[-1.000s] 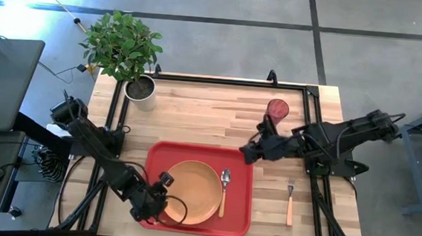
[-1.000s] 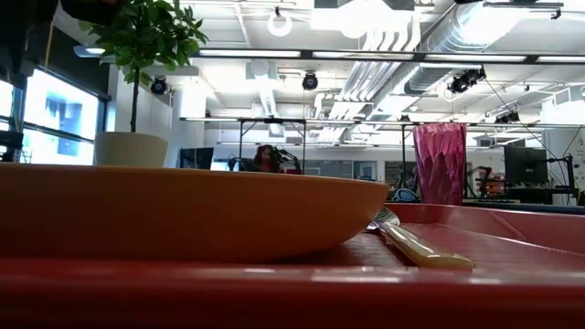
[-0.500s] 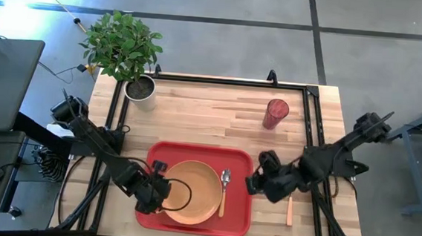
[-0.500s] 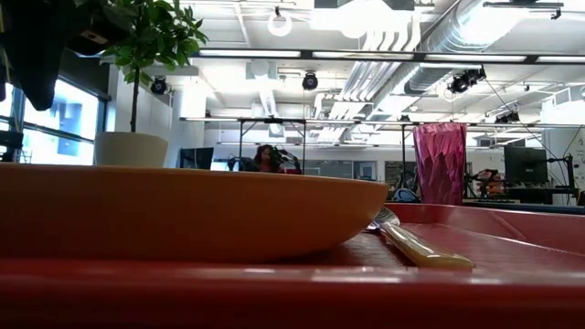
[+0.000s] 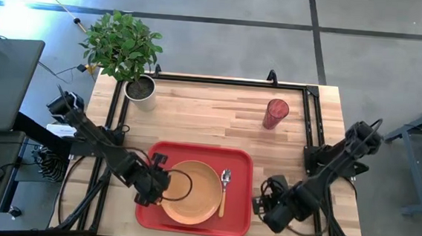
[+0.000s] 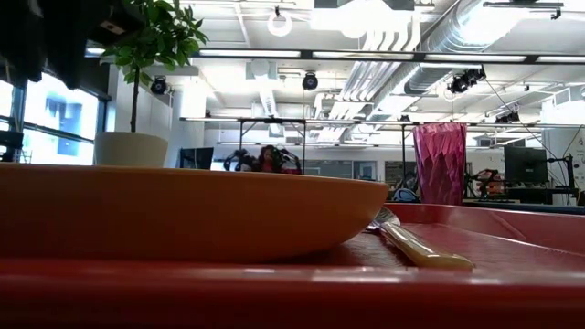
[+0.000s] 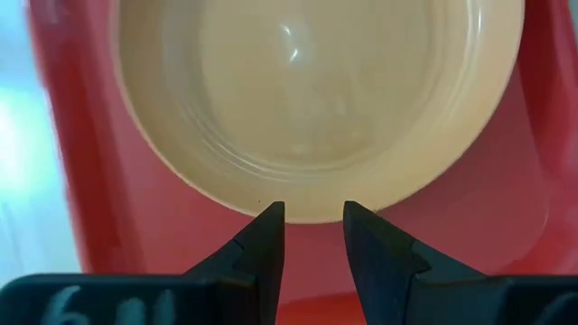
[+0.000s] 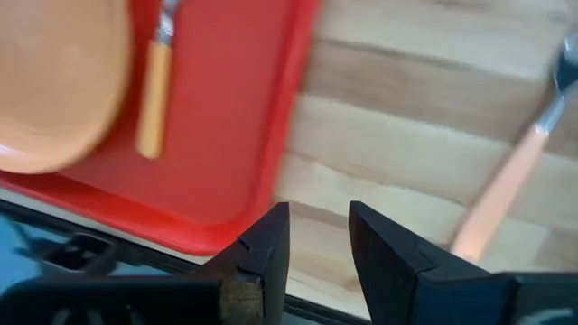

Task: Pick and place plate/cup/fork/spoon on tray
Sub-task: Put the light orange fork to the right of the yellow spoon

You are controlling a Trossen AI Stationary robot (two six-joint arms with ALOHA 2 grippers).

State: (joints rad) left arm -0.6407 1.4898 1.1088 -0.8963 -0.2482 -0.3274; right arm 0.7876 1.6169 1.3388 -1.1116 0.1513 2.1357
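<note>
Fork (image 8: pixel 506 188) on surface just beside right claw (image 8: pixel 318 236), fingers slightly spread, empty. Since 1 s ago: right claw moved from cup (image 5: pixel 275 113) to tray (image 5: pixel 240 206) corner.

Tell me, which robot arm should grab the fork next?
Probably the right. The right gripper hangs near the tray's right edge, fingers slightly apart, and the fork lies on the bare wood just ahead of it. The left gripper is over the plate, farther off.
</note>
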